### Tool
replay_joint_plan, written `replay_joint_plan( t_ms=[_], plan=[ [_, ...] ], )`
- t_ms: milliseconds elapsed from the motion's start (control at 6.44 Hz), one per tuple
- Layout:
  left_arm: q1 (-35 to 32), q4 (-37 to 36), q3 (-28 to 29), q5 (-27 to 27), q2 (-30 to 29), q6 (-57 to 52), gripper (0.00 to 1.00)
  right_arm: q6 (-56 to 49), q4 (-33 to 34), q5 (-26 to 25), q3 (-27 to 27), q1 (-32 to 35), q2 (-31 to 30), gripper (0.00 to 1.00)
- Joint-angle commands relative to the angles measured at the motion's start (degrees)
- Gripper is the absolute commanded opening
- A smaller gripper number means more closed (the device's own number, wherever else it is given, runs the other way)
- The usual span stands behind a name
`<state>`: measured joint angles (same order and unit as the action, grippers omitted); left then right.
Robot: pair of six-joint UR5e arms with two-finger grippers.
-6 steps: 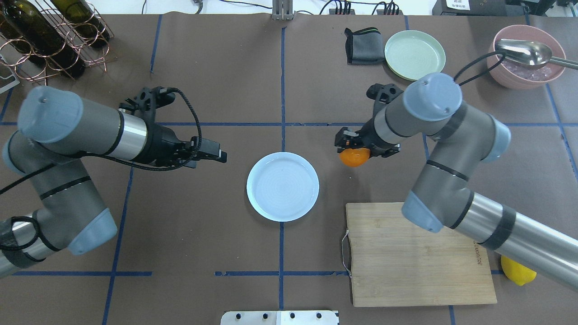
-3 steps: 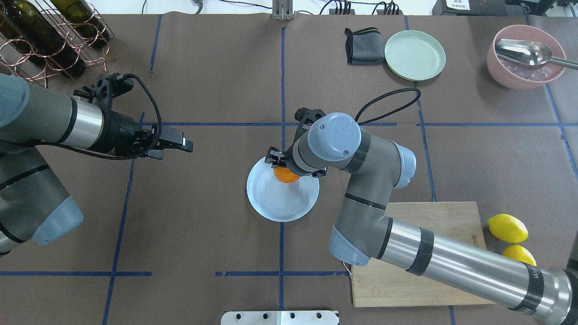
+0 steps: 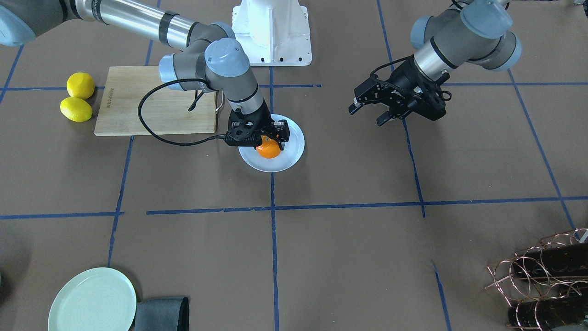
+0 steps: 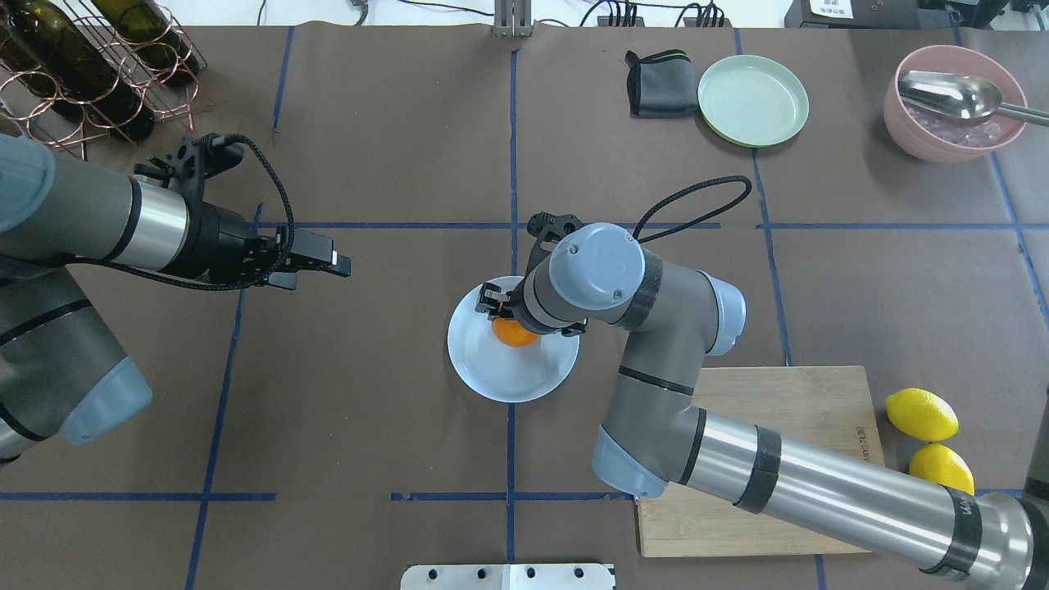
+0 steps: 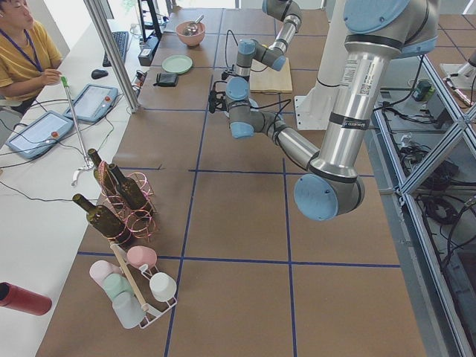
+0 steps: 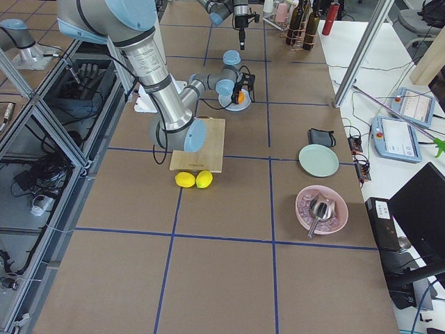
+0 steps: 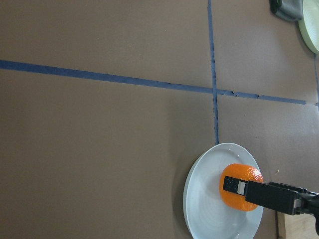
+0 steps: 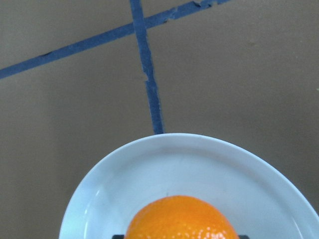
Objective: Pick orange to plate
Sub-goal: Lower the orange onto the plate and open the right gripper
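so the right arm's black two-finger gripper [image 3: 268, 140] is reaching down over the round pale bluish-white plate [image 3: 290, 158] in the middle of the brown table with blue tape lines [image 3: 349, 257], and its fingers are squeezing in on either side of the small bright orange fruit [image 3: 268, 151], so it's gripping it. The orange is sitting inside the plate's rim, toward the edge farther from the robot. I honestly can't tell if it's touching the plate or hanging just above it. Pointing-wise there isn't much to say, since it's basically a ball. From the right wrist camera it's looking a bit wider than tall, so the long axis is running roughly level, across between the fingers. The stem end isn't showing in any view. The left arm's black gripper [image 3: 365, 116] is hovering well off to the side of the plate with its fingers spread apart, holding nothing. A light wooden cutting board [image 3: 156, 101] is lying near the plate, with two yellow lemons [image 3: 80, 85] just past its far end
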<state>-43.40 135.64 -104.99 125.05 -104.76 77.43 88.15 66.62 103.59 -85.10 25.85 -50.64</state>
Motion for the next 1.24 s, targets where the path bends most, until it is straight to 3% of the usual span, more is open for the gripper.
replay_joint_plan(
  t_ms=[0, 621, 776, 931, 1086],
  plan=[
    [0.1, 0.1, 0.0, -0.1, -0.2, 0.1, 1.0, 0.0, 0.2, 0.1, -0.2, -0.1, -0.2, 0.03],
    [0.1, 0.1, 0.0, -0.1, -0.2, 0.1, 1.0, 0.0, 0.1, 0.1, -1.1, -0.7, -0.4, 0.09],
    [0.1, 0.1, 0.0, -0.1, -0.2, 0.1, 1.0, 0.0, 0.1, 0.1, -1.0, -0.7, -0.4, 0.4],
    [0.1, 0.1, 0.0, -0.1, -0.3, 0.2, 1.0, 0.0, 0.2, 0.0, -0.9, -0.7, -0.4, 0.78],
    [0.1, 0.1, 0.0, -0.1, -0.2, 0.2, 1.0, 0.0, 0.2, 0.0, -0.9, -0.7, -0.9, 0.82]
  ],
)
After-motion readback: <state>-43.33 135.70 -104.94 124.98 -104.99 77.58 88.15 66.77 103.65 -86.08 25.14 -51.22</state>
